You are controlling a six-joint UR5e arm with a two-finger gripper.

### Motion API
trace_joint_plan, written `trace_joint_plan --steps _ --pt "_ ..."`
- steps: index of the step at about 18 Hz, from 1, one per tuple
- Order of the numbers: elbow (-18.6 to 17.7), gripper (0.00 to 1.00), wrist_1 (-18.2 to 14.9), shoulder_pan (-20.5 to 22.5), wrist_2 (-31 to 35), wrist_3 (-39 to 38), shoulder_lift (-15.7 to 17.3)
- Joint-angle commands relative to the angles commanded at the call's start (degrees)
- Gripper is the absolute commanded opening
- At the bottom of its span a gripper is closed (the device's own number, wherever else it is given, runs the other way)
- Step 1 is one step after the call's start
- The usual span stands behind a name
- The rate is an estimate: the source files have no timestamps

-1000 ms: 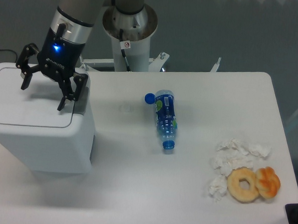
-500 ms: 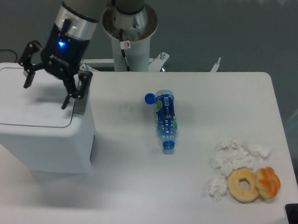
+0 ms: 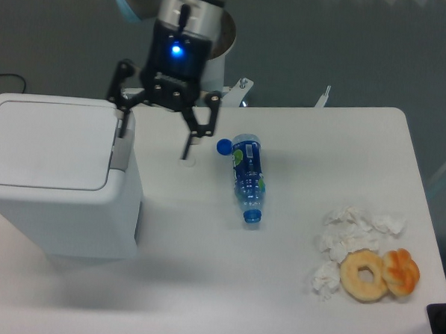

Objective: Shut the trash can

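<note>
The trash can (image 3: 58,173) is a large white boxy bin at the left of the table. Its flat white lid (image 3: 48,143) lies down flush on the rim, with a grey latch panel (image 3: 122,143) on the right side. My gripper (image 3: 155,139) hangs open just right of the bin's top right corner, above the table. Its left finger is close by the latch panel, its right finger points down toward the table. Nothing is between the fingers.
A blue plastic bottle (image 3: 247,176) lies on its side mid-table, right of the gripper. Crumpled white tissues (image 3: 348,235), a bagel (image 3: 365,275) and an orange pastry (image 3: 401,271) sit at the front right. The robot's base column (image 3: 199,57) stands behind the table.
The gripper has moved right, from above the bin's lid to beside the bin's right edge over the table. It stays open. The lid stays down.
</note>
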Motion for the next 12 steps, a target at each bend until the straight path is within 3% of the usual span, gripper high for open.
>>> trace_joint_plan --steps 6,12 --pt "-0.1 1.0 -0.6 -0.4 16.8 19.6 -0.3" --pt "-1.6 1.0 -1.9 -0.7 21.4 22.8 0.3"
